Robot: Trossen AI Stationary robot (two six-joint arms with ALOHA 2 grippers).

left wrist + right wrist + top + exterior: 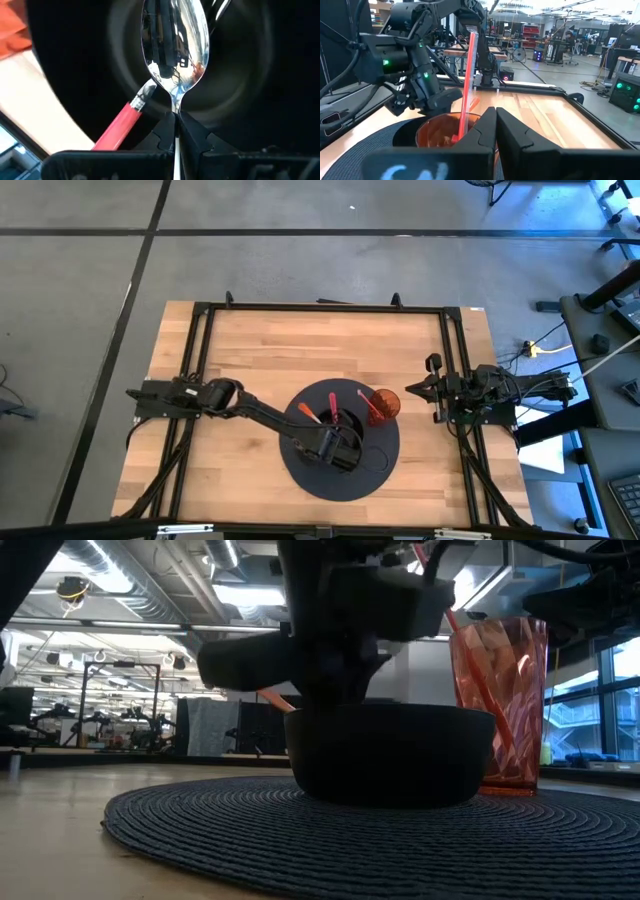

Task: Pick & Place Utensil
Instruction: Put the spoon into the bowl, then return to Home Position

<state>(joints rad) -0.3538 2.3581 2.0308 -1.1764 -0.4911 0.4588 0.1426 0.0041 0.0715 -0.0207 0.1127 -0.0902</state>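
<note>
A shiny metal spoon (pixel 175 45) is in my left gripper (pixel 176 116), which hangs over the black bowl (pixel 390 755) at the middle of the round dark mat (pixel 300 470); the spoon's bowl end points down into the black bowl. A red-handled utensil (pixel 120 125) leans in that bowl beside it. An orange see-through cup (pixel 500 700) stands on the mat right of the bowl, with a red handle (pixel 468 75) sticking up out of it. My right gripper (pixel 412 390) waits shut near the table's right edge. My left gripper pinches the spoon between its two fingers at the thin neck (pixel 175 104) just behind the spoon's bowl end. The handle runs back between the fingers, in line with them. The fingers come from above, pointing down, and the spoon hangs below them over the black bowl.
The mat lies at the near middle of the wooden table (pixel 300 350), inside a black metal frame (pixel 320 307). An orange-handled utensil (pixel 303 412) also rests at the bowl's left side. Bare wood lies to the far, left and right of the mat.
</note>
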